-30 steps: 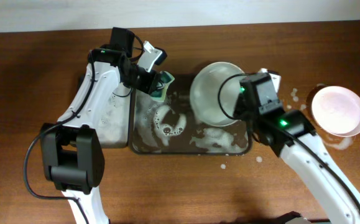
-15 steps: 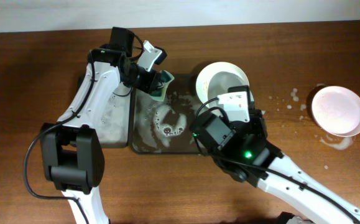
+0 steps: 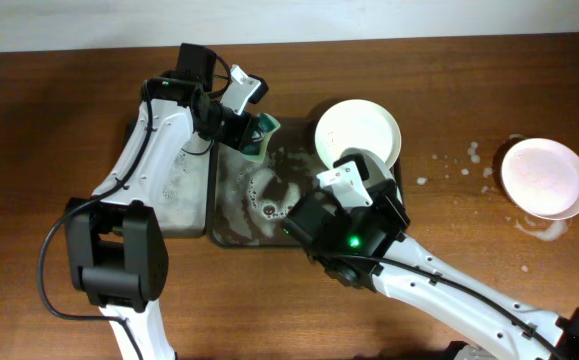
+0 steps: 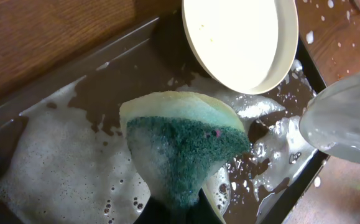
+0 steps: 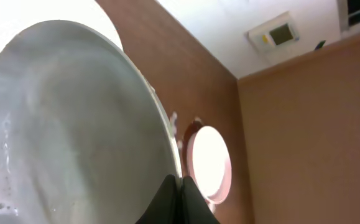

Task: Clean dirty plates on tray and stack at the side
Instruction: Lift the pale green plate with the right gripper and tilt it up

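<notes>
The right gripper (image 5: 180,199) pinches a tilted plate (image 5: 74,124) by its rim over the soapy tray (image 3: 244,232), probably offering its face to the green sponge (image 4: 186,149) clamped in the left gripper (image 4: 175,214), while a second plate (image 3: 359,130) rests on the tray's rear-right corner and a third plate (image 3: 544,178) waits by the counter's right edge

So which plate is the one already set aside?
Start at the tray in the middle of the table and go right, past the foam spots on the wood. The set-aside plate lies alone near the table's right edge, off the tray; a second plate sits at the tray's far right corner and a third plate is in the right gripper.
</notes>
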